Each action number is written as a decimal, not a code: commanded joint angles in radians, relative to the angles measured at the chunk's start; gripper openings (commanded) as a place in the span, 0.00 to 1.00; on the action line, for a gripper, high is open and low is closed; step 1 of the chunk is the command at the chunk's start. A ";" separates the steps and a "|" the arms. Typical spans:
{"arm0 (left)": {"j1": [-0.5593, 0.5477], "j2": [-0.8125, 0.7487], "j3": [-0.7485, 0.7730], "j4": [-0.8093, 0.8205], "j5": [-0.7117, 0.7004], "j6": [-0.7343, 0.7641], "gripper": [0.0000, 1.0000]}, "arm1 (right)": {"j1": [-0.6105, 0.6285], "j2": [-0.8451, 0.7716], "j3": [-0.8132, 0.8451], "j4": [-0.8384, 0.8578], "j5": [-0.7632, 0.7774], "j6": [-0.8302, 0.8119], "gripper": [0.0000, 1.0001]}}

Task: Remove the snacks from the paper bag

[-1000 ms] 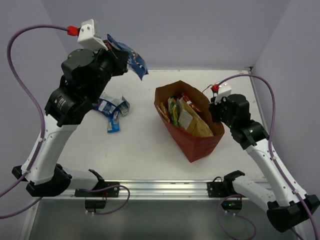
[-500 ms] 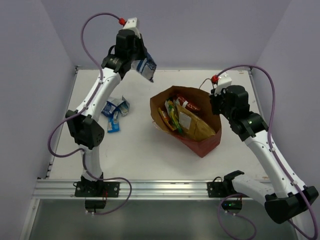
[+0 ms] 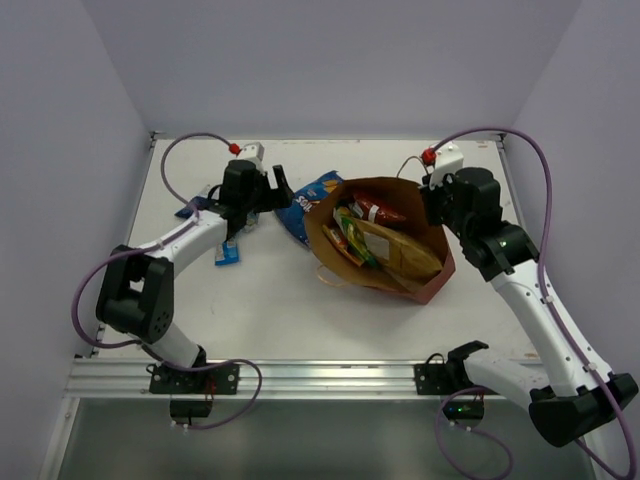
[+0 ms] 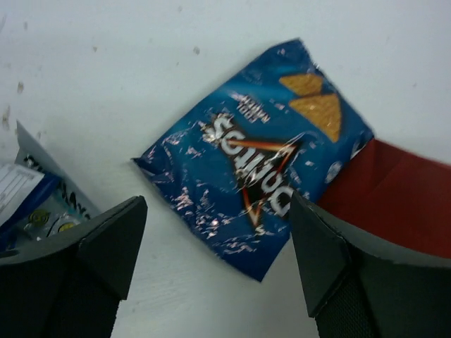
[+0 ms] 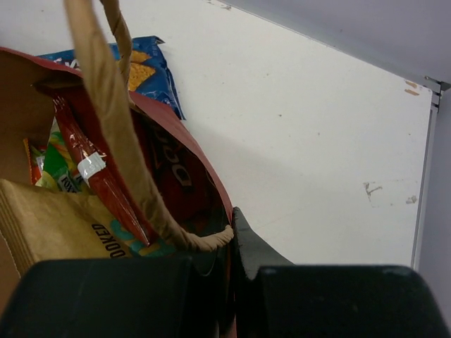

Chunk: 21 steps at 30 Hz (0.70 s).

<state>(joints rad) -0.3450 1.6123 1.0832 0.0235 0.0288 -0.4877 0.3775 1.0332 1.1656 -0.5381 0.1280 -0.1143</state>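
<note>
Brick-red outside and tan inside, the paper bag [image 3: 425, 285] lies on the white tabletop [image 3: 270, 300] with its mouth open toward the camera above. Compared with a second ago, it is turned a little and sits nearer to the far edge. The right hand [image 3: 441, 196] is closed on the rim of the paper bag, beside one loop handle, as it was before, and so it holds the mouth open.

The left hand [image 3: 272, 190] is what really changes. A second ago it was closed on the blue chip bag and carried it high in the air. Now it is low over the tabletop, its fingers are wide apart and nothing is between them. The blue chip bag [image 4: 257, 155] lies flat under this hand, with one corner against the outer wall of the paper bag.

More to the left lie the blue-white packets [image 3: 228, 252], already out. Inside the paper bag we see the tan bag [image 3: 405, 258], a red chip bag [image 3: 378, 211] and yellow-green packets [image 3: 345, 235].

We judge that one more snack is on the tabletop. The left hand is free to fetch the next one, and several remain.
</note>
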 commanded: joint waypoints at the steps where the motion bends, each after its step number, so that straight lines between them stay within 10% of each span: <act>1: 0.009 -0.083 -0.051 -0.006 -0.073 -0.011 0.98 | -0.002 -0.022 0.002 0.093 -0.014 -0.021 0.00; 8: -0.057 -0.277 0.081 -0.241 0.040 -0.061 1.00 | 0.000 -0.015 -0.001 0.095 0.015 -0.021 0.00; 21: -0.581 -0.220 0.288 -0.434 -0.194 -0.152 0.81 | 0.011 -0.022 -0.001 0.127 0.024 -0.024 0.00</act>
<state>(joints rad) -0.8799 1.3155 1.3735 -0.3103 -0.1001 -0.5938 0.3801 1.0336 1.1492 -0.5152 0.1375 -0.1246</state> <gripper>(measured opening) 0.815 0.025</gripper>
